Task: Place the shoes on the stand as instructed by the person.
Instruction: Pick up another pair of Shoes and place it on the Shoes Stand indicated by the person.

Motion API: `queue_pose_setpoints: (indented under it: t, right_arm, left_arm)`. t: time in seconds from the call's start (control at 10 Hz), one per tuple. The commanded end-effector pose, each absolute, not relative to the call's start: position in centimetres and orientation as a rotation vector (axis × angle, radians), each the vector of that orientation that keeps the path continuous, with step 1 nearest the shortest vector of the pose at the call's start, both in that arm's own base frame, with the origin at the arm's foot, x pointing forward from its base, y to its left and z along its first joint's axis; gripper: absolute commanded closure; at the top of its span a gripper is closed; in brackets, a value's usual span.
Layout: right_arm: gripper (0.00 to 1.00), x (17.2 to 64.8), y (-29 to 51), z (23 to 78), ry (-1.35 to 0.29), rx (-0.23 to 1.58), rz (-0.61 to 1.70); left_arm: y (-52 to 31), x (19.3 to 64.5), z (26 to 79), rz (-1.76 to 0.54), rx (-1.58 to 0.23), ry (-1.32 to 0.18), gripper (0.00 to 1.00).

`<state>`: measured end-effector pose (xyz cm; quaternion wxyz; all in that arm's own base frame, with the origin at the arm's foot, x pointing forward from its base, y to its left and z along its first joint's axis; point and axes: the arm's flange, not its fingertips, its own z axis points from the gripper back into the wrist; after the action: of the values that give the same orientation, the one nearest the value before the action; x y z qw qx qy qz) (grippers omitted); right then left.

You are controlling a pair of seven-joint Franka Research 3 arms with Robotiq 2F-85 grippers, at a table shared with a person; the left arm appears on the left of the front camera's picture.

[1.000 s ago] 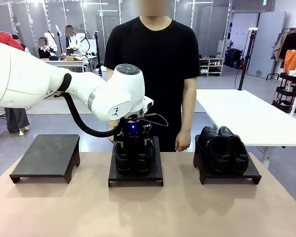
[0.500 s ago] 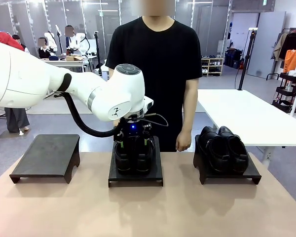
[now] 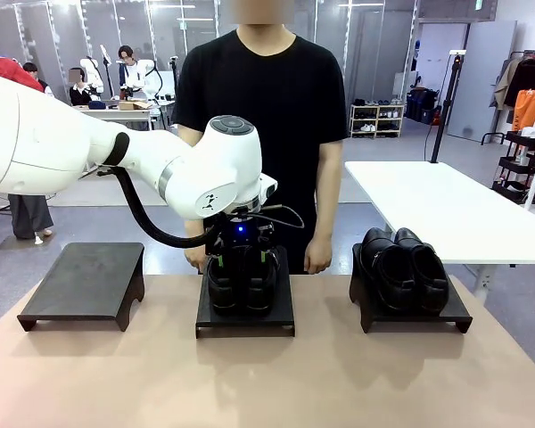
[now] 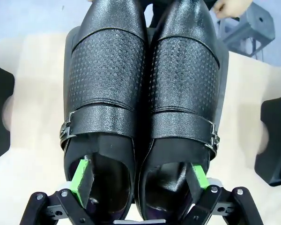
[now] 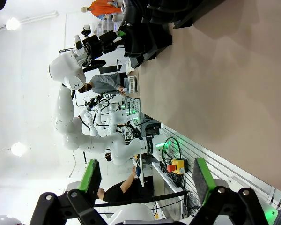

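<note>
Left wrist view: left gripper (image 4: 138, 180) fingers spread, one inside each buckle shoe (image 4: 145, 103) on stand (image 3: 245, 319); lift straight up, w/o snagging collars.

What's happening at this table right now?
The left gripper is down over the buckle-strap shoes on the middle stand, one green-padded finger inside each shoe's opening, spread apart. The other pair of shoes sits on the right stand, and the left stand is bare. The person stands behind the table, hands by the middle stand. The right gripper is open, off to the side.
</note>
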<state>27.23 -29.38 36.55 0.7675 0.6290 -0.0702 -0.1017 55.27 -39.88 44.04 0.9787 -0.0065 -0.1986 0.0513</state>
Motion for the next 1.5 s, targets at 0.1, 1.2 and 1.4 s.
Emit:
queue_pose_setpoints:
  t: [0.1,1.2,1.4]
  right_arm:
    - [0.0,26.8,-29.2,36.7,-0.144,1.363,-0.217]
    - [0.0,26.8,-29.2,36.7,-0.144,1.363,-0.217]
    - [0.0,26.8,-29.2,36.7,-0.144,1.363,-0.217]
  left_arm:
    - [-36.4,51.2,51.5,0.109,-0.084,-0.288,0.0]
    - [-2.4,36.5,50.8,0.122,-1.017,-0.163,0.0]
    - [3.3,34.0,48.1,0.111,-1.194,-0.197,0.0]
